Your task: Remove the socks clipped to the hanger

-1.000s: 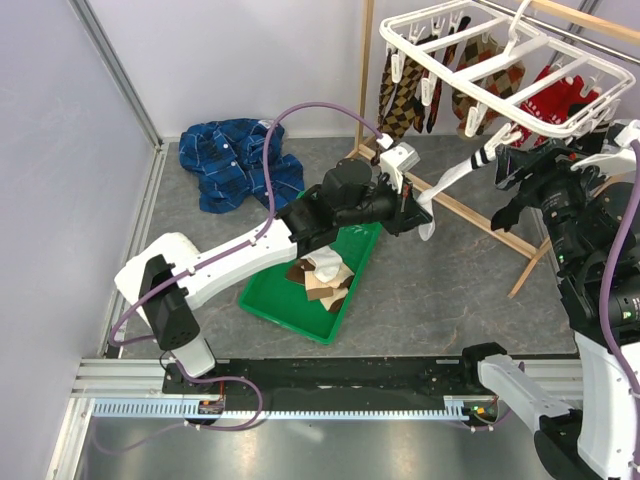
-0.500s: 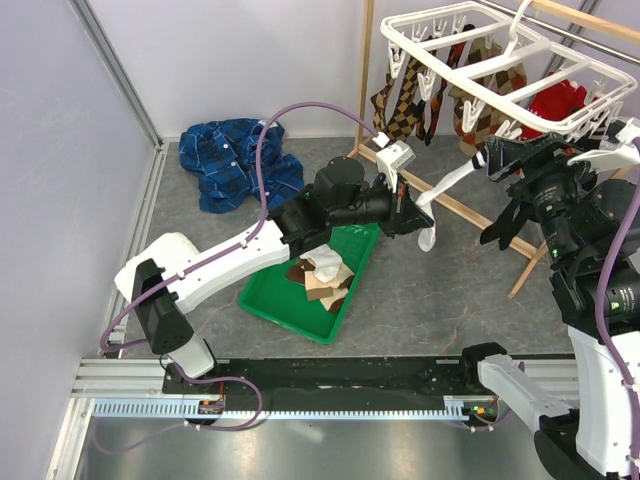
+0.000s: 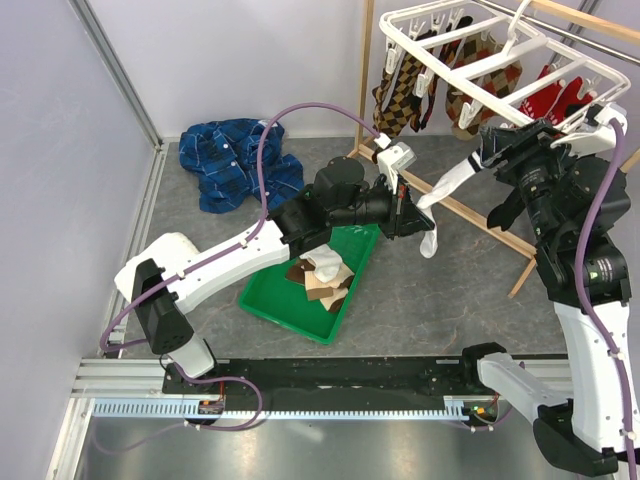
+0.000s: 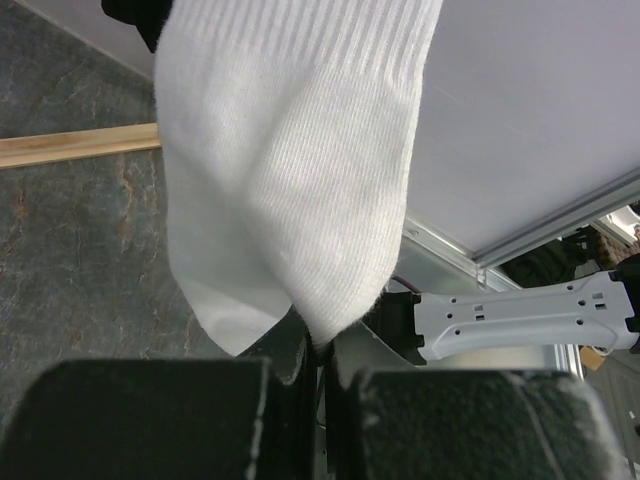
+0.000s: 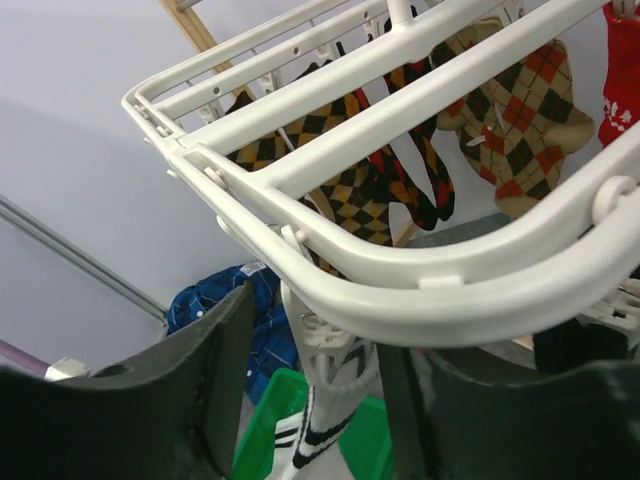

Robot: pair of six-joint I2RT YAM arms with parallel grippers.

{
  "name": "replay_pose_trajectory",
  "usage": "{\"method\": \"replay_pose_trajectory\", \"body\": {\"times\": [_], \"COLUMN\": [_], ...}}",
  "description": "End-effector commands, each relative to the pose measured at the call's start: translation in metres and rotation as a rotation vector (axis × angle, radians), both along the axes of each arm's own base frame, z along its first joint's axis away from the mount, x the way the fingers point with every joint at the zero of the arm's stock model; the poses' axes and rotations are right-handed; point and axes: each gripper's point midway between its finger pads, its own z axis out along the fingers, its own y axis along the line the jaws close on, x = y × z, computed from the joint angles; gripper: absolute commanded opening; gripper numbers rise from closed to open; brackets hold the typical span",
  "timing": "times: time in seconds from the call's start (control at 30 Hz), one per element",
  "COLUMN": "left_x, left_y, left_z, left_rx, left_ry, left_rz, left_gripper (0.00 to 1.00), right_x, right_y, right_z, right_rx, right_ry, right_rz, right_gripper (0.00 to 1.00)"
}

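My left hand (image 3: 410, 215) is clamped tight on the white sock (image 4: 290, 170) above the middle of the worktop (image 3: 440, 290), just past the green tray (image 3: 270, 295). Bare grey room lies toward the near right. The sock stretches up to the hanger (image 5: 400, 290) over the far right corner, where my right hand (image 5: 318, 330) stands open, fingers either side of its clip. Argyle socks (image 5: 360, 190) and red socks (image 3: 560, 95) hang clipped behind.

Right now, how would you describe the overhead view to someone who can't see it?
The left gripper pinches a white sock stretched up to a white clip hanger hung with patterned socks, with the right gripper at its near edge. Below lie a green tray holding loose socks and a blue shirt.
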Motion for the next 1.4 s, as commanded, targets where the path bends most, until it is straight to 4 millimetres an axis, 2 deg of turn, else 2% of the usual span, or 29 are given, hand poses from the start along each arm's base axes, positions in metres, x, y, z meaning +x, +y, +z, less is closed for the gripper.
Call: {"method": "replay_pose_trajectory", "body": {"times": [0.0,0.03,0.13,0.23,0.33,0.37,0.5,0.53,0.6,0.63,0.7,0.73,0.8,0.83,0.87,1.03,1.1,1.17,1.2,1.27,1.3,1.37], "left_x": [-0.011,-0.011,-0.010,-0.010,-0.006,-0.004,0.003,0.006,0.012,0.016,0.023,0.023,0.025,0.022,0.021,0.014,0.017,0.023,0.024,0.018,0.016,0.016], "left_y": [0.009,0.009,0.009,0.009,0.011,0.013,0.025,0.030,0.043,0.058,0.086,0.107,0.132,0.143,0.156,0.184,0.189,0.201,0.203,0.209,0.213,0.219], "left_z": [0.023,0.023,0.020,0.020,0.018,0.015,0.005,-0.006,-0.016,-0.026,-0.051,-0.064,-0.080,-0.102,-0.102,-0.170,-0.194,-0.219,-0.239,-0.263,-0.273,-0.277], "left_rx": [-0.043,-0.043,-0.038,-0.034,-0.021,-0.012,0.026,0.057,0.099,0.141,0.233,0.261,0.287,0.321,0.315,0.458,0.517,0.577,0.620,0.680,0.715,0.736], "left_ry": [0.004,0.006,0.007,0.009,0.006,0.006,0.017,0.035,0.046,0.040,0.064,0.080,0.121,0.162,0.174,0.281,0.308,0.348,0.385,0.456,0.477,0.483], "left_rz": [-0.012,-0.013,-0.009,-0.006,0.019,0.033,0.095,0.124,0.172,0.230,0.326,0.384,0.435,0.452,0.474,0.511,0.527,0.606,0.621,0.633,0.645,0.668], "left_gripper": [0.02,0.02,0.02,0.02,0.02,0.02,0.02,0.02,0.02,0.02,0.02,0.02,0.02,0.02,0.02,0.02,0.02,0.02,0.04,0.10,0.18,0.26], "right_x": [0.004,0.004,0.001,0.003,0.004,0.004,0.007,0.006,0.007,0.003,0.001,0.000,-0.001,-0.002,-0.002,-0.009,-0.010,-0.016,-0.019,-0.029,-0.032,-0.043], "right_y": [-0.005,-0.006,-0.009,-0.008,-0.007,-0.007,0.001,0.003,0.007,0.007,0.005,0.002,-0.001,0.001,0.002,0.008,0.009,0.010,0.010,0.008,0.005,0.001], "right_z": [0.015,0.014,0.015,0.016,0.013,0.012,0.003,0.002,-0.006,-0.007,-0.012,-0.012,-0.013,-0.012,-0.013,-0.023,-0.029,-0.032,-0.033,-0.038,-0.039,-0.045], "right_rx": [-0.015,-0.018,-0.023,-0.042,-0.057,-0.056,-0.062,-0.064,-0.068,-0.069,-0.093,-0.101,-0.121,-0.123,-0.126,-0.157,-0.162,-0.171,-0.178,-0.211,-0.220,-0.248], "right_ry": [-0.063,-0.061,-0.080,-0.096,-0.089,-0.089,-0.078,-0.076,-0.061,-0.064,-0.053,-0.050,-0.046,-0.048,-0.049,-0.043,-0.032,-0.026,-0.024,-0.012,-0.002,0.019], "right_rz": [-0.030,-0.035,-0.049,-0.043,-0.038,-0.033,0.007,0.017,0.038,0.041,0.034,0.020,0.009,0.019,0.026,0.073,0.077,0.091,0.097,0.102,0.090,0.087], "right_gripper": [0.53,0.50,0.33,0.27,0.10,0.00,0.00,0.00,0.05,0.16,0.28,0.35,0.41,0.46,0.49,0.64,0.68,0.77,0.81,0.90,0.93,0.97]}}
